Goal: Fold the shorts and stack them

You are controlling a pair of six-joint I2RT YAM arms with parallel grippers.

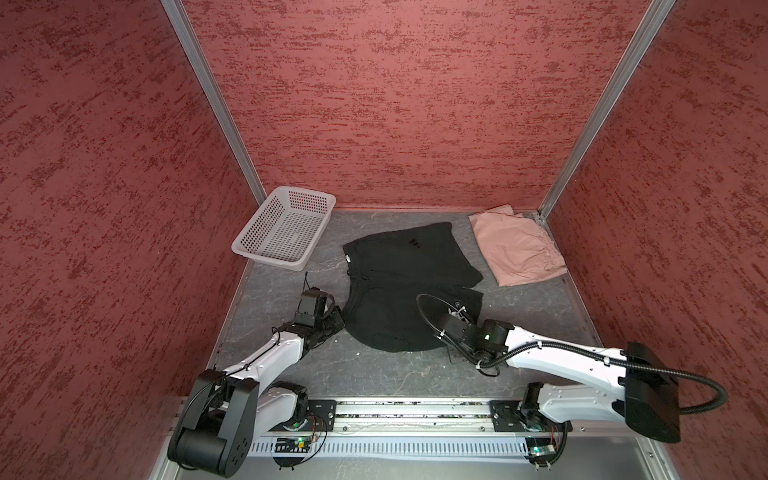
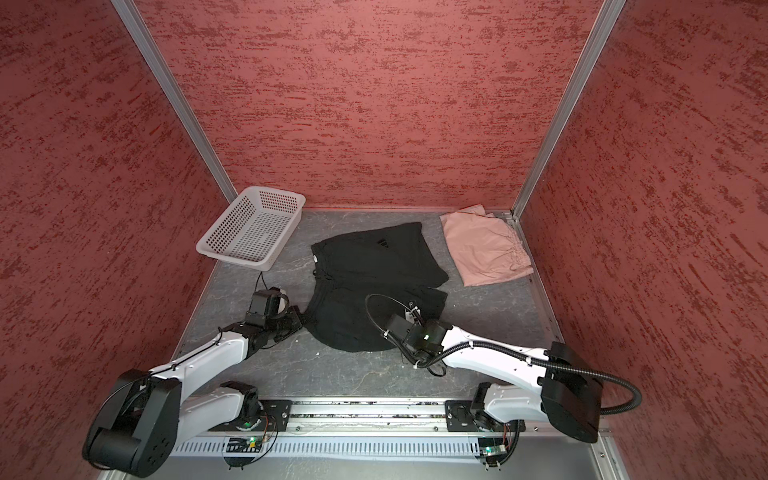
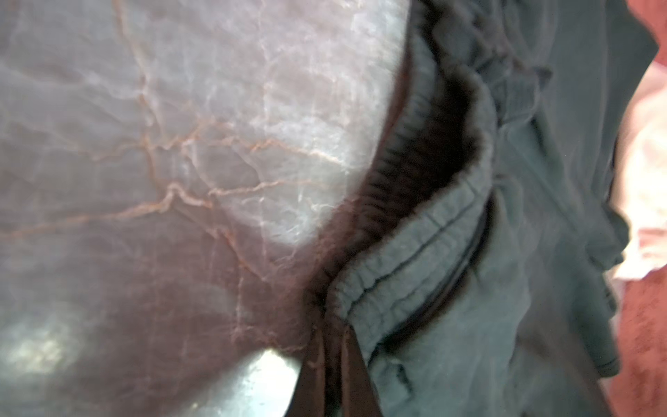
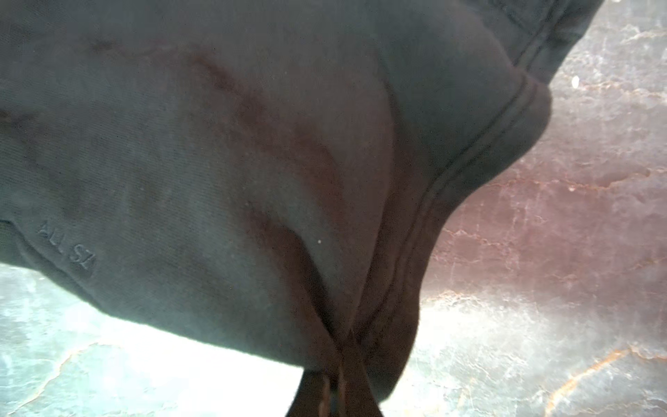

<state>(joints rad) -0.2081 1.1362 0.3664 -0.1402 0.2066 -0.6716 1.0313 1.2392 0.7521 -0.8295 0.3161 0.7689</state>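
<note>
The black shorts lie spread in the middle of the table, their near half held between both arms. My left gripper is shut on the gathered waistband at the shorts' left edge. My right gripper is shut on a pinch of the black fabric beside a stitched hem, which hangs lifted off the table. The pink shorts lie folded flat in the back right corner, apart from both grippers.
A white perforated basket stands at the back left, holding nothing. Red textured walls enclose the grey marbled table on three sides. The arms' base rail runs along the front edge.
</note>
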